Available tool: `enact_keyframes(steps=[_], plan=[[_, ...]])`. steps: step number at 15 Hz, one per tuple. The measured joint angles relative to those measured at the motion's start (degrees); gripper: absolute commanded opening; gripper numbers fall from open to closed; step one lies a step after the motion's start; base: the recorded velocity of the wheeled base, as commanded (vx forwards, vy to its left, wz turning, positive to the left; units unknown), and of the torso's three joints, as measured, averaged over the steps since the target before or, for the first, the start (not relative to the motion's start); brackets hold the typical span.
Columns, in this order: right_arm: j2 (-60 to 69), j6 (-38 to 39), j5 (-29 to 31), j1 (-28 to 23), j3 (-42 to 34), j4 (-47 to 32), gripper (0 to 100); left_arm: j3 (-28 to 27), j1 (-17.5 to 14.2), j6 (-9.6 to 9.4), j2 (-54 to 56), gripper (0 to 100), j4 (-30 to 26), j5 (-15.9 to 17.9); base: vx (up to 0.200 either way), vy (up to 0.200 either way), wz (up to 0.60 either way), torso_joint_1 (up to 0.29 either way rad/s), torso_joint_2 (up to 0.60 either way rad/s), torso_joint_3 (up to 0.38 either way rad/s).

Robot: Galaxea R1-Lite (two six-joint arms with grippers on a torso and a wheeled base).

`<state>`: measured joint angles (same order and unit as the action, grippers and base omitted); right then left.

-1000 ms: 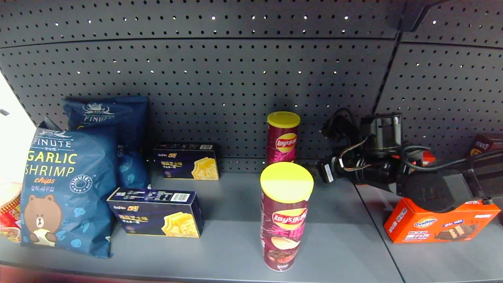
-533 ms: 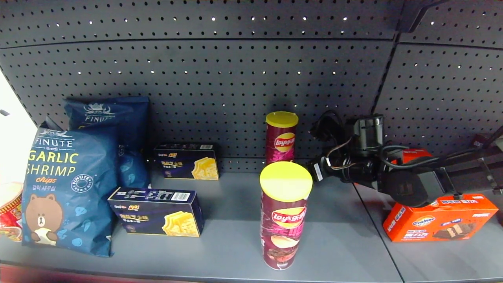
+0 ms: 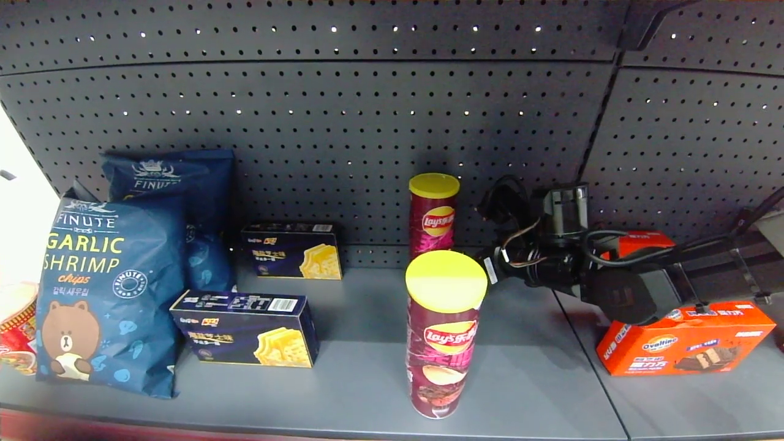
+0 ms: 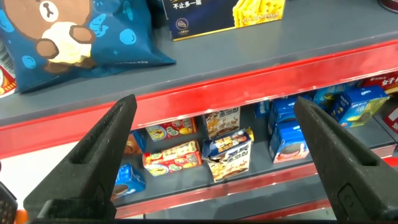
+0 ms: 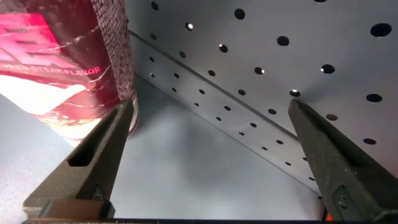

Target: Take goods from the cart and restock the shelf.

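The right claw (image 5: 210, 109) is spread wide and empty at the back edge of the shelf (image 3: 367, 318). One of its fingers is just beside the rear chip can (image 3: 433, 211), which stands upright against the pegboard (image 3: 343, 122). A second chip can (image 3: 445, 331) stands upright near the front edge. The left claw (image 4: 214, 102) gapes wide, holding nothing, out in front of the shelf's front edge.
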<state>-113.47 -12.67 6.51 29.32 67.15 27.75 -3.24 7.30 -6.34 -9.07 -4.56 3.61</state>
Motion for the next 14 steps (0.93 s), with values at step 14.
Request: enact_keyframes(steps=[14], plan=[[46.3,0.1,-0.5,-4.5,-40.6,-2.0,100,0.0,0.0,0.0,-1.0,100,0.0,0.0,0.0,0.0,0.0,0.0,0.0,0.0]])
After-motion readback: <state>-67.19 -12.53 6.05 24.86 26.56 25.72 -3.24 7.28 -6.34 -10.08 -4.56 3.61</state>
